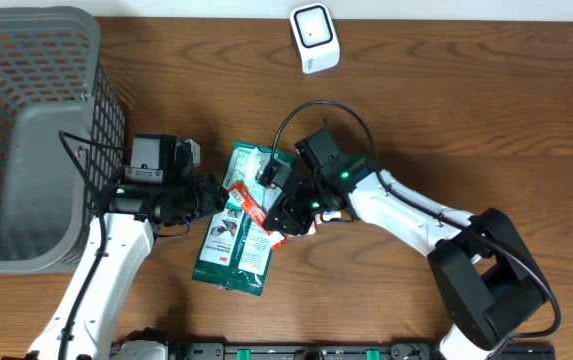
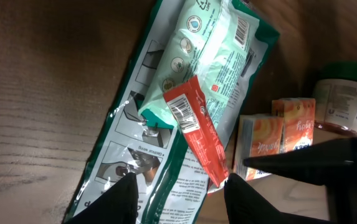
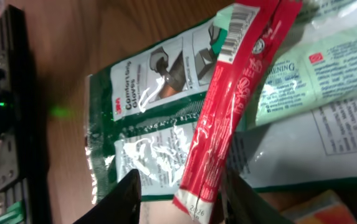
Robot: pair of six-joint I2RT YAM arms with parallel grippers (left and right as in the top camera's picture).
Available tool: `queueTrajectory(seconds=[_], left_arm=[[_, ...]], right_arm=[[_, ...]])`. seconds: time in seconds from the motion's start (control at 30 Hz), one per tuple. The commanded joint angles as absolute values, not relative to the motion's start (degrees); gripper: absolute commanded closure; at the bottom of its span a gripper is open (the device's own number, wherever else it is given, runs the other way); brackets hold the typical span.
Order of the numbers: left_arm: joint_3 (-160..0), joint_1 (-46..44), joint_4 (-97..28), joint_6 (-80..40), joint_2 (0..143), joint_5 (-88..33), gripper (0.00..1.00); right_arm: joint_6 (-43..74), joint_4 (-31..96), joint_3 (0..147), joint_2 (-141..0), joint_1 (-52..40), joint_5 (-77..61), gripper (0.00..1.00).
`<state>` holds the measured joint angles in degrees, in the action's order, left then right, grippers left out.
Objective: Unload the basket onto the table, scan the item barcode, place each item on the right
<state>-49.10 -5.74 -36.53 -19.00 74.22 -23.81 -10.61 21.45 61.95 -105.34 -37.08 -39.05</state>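
A red sachet [image 1: 250,208] with a white barcode label lies across a mint-green wipes pack [image 1: 251,165] and a dark green gloves pack [image 1: 228,250]. My right gripper [image 3: 181,199] is open around the sachet's [image 3: 234,106] lower end. The sachet rests against the right finger, and a gap shows on the left side. My left gripper [image 2: 178,199] stands open well above the gloves pack [image 2: 122,137], its fingers straddling the pack's lower part. The sachet [image 2: 197,127] runs towards its right finger. The white scanner [image 1: 314,37] stands at the table's back.
A large grey basket [image 1: 36,180] fills the left side, close behind my left arm. Two orange cartons [image 2: 278,134] and a green-lidded jar [image 2: 346,93] sit beside the packs, under my right arm.
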Motion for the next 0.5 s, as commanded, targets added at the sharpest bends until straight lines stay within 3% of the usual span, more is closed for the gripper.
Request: queueTrajectory(seconds=[0.0, 0.1, 0.47], left_arm=[[-48.9, -5.9, -36.2, -17.6, 75.0, -23.5, 0.53], [-48.9, -5.9, -35.5, -17.6, 76.1, -23.5, 0.54], [-48.9, -8.8, -33.1, -17.0, 80.0, -23.6, 0.54]], right_arm=[[-7.0, 18.9, 60.0, -104.2, -37.5, -35.5, 0.6], [-3.9, 17.5, 59.1, -104.2, -37.5, -30.2, 0.58], [-3.6, 15.6, 58.3, -105.6, -38.2, -30.3, 0.6]])
